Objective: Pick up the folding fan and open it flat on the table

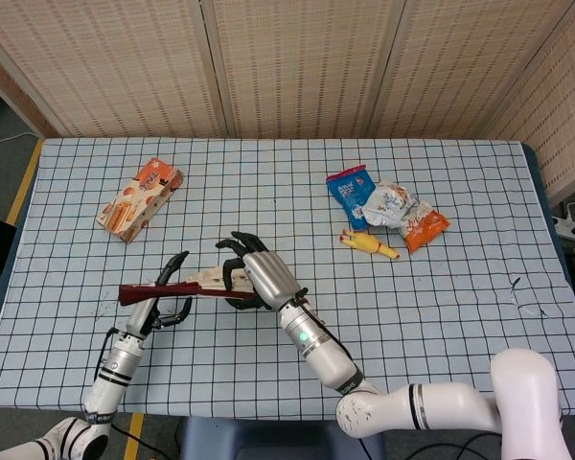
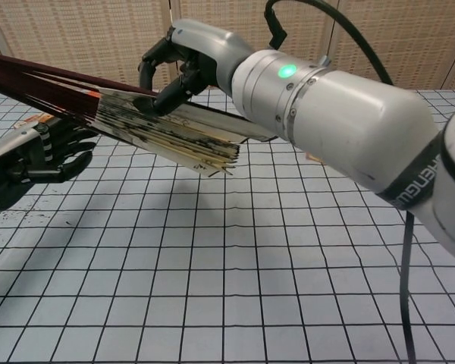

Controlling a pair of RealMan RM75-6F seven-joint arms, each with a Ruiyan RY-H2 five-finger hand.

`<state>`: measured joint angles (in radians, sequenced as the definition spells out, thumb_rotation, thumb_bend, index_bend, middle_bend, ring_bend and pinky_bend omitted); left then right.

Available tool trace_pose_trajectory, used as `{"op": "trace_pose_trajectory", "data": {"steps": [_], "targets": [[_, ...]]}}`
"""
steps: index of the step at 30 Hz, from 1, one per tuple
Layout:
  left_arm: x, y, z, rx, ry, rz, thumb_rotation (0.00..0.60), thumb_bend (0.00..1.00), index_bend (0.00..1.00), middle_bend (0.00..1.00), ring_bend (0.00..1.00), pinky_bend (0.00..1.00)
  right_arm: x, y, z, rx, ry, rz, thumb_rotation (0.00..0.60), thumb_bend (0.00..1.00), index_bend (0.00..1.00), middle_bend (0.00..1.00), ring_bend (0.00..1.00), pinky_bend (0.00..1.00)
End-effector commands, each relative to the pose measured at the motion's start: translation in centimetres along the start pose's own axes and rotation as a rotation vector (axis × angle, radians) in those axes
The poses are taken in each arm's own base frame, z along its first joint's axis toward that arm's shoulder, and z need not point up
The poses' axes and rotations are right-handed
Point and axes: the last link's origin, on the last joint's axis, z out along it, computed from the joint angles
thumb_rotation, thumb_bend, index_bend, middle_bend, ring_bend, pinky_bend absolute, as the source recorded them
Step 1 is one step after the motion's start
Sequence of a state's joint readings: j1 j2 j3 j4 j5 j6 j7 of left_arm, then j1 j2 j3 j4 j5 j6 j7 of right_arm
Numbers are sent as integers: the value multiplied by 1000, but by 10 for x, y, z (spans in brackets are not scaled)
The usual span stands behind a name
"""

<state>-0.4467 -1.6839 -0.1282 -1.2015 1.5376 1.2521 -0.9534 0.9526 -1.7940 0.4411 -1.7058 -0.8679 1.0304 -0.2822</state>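
the folding fan [image 1: 187,287] is off the table [image 1: 460,287], carried in the air by the right robot hand [image 1: 254,278], whose fingers wrap the paper end where the slats are bunched and only slightly fanned. its long axis runs roughly from 3 o'clock to 9 o'clock in the head view, the dark red guard sticks reaching out toward 9 o'clock. the left robot hand [image 1: 168,297] sits right at that red end, just below and beside the sticks, fingers spread and holding nothing; whether a fingertip touches the wood cannot be told. in the chest view the red sticks pass just above the left robot hand [image 2: 38,155]. so the free end lies nearest the left robot hand, which looks best placed to take that guard and pull the leaf apart.
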Motion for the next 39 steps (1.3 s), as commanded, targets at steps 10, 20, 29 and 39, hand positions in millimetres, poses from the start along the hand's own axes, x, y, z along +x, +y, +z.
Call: {"op": "trace_pose_trajectory", "data": {"steps": [10,20,29,39], "targets": [[-4,-4,6,49,-7,-21,600,539,731,0,0,36,2,-8,2,17,10,56,600,610,773,156,0,0],[14,-6,6,45,141,33,600,610,888,175,9,103,24,-9,-5,34,42,75,600,610,773,155,0,0],[44,-6,2,35,245,155,600,590,802,182,22,114,49,-2,-26,60,65,20,600,610,773,155,0,0],[58,-15,-7,48,321,231,600,566,670,178,23,115,64,20,-52,60,78,-93,600,610,773,155,0,0]]}}
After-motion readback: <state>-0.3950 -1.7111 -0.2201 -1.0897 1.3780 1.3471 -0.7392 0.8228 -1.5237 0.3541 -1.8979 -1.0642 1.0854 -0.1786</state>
